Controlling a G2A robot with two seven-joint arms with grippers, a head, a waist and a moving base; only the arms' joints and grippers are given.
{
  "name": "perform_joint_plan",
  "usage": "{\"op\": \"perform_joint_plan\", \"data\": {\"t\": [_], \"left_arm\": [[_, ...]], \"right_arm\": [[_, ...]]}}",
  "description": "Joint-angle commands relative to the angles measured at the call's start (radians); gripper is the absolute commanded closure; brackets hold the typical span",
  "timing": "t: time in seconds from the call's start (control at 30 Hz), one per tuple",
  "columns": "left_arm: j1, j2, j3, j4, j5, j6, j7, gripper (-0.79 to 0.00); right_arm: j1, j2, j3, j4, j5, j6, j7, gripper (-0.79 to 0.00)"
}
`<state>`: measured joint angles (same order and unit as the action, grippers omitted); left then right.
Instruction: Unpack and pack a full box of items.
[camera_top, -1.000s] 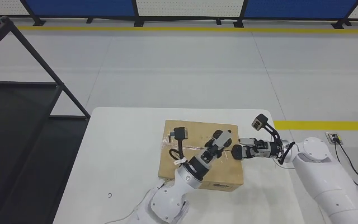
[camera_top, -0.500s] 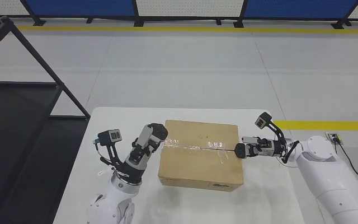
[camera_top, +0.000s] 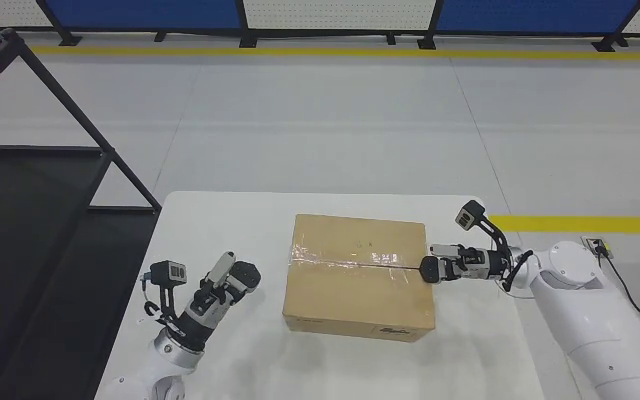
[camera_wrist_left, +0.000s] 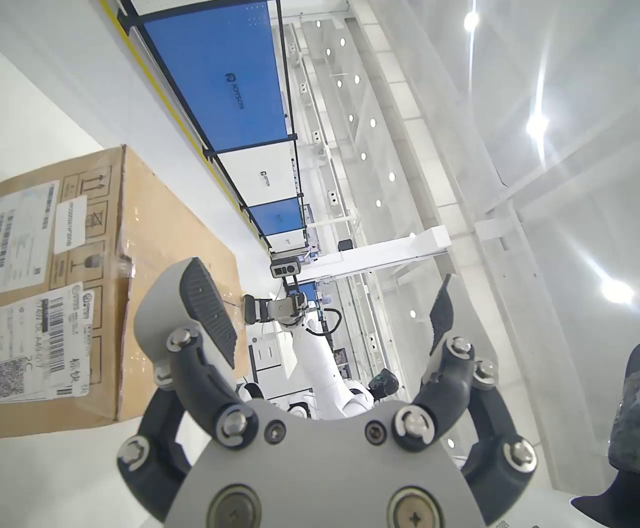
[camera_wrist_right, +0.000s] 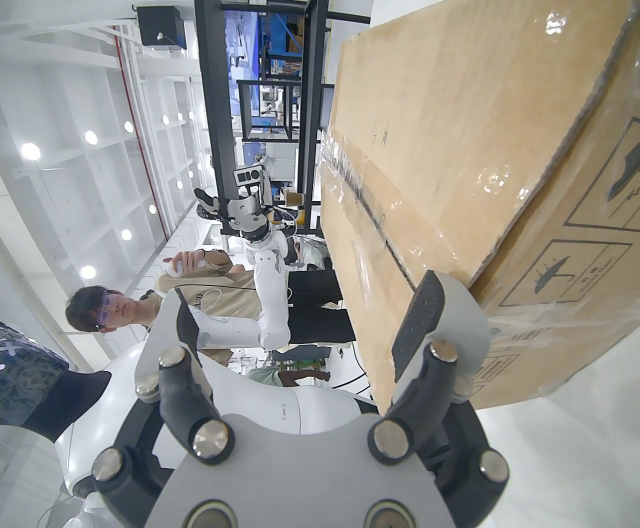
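A closed cardboard box (camera_top: 360, 275) with clear tape along its top seam sits mid-table. My right gripper (camera_top: 428, 270) is level with the seam at the box's right end. In the right wrist view the gripper (camera_wrist_right: 300, 320) is open, with one finger (camera_wrist_right: 420, 320) close against the box (camera_wrist_right: 450, 150) near the seam. My left gripper (camera_top: 240, 275) hovers left of the box, apart from it, over the table. In the left wrist view it (camera_wrist_left: 325, 310) is open with nothing in it, and the labelled end of the box (camera_wrist_left: 75, 250) lies beside it.
The white table (camera_top: 220, 230) has bare room to the left of the box and behind it. A black metal rack (camera_top: 50, 220) stands beyond the table's left edge. Blue panels and a yellow floor line run along the far side.
The left arm has drawn back from above the box's top to the table's left side, off the box. The right gripper has stayed at the box's right end.
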<state>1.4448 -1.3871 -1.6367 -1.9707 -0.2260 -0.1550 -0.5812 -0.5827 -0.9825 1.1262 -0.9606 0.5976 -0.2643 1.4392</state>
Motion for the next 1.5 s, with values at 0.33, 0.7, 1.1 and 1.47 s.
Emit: {"op": "perform_joint_plan", "data": {"t": [0.33,0.7,1.1,1.47], "left_arm": [[-0.086,0.006,0.034,0.041,-0.152,0.229,-0.012,-0.785],[-0.109,0.007,0.053,0.032,-0.095,0.273,0.074,-0.785],[-0.262,0.006,0.217,0.132,0.032,0.363,0.135,-0.785],[-0.329,0.002,0.289,0.268,0.054,0.345,0.178,-0.785]], "right_arm": [[-0.020,0.006,0.016,-0.041,-0.019,0.010,-0.015,-0.785],[-0.039,0.009,0.025,-0.067,-0.020,0.026,-0.040,-0.785],[-0.056,0.010,0.033,-0.083,-0.013,0.014,-0.046,-0.785],[-0.096,0.018,0.059,-0.136,-0.029,0.017,-0.085,-0.785]]}}
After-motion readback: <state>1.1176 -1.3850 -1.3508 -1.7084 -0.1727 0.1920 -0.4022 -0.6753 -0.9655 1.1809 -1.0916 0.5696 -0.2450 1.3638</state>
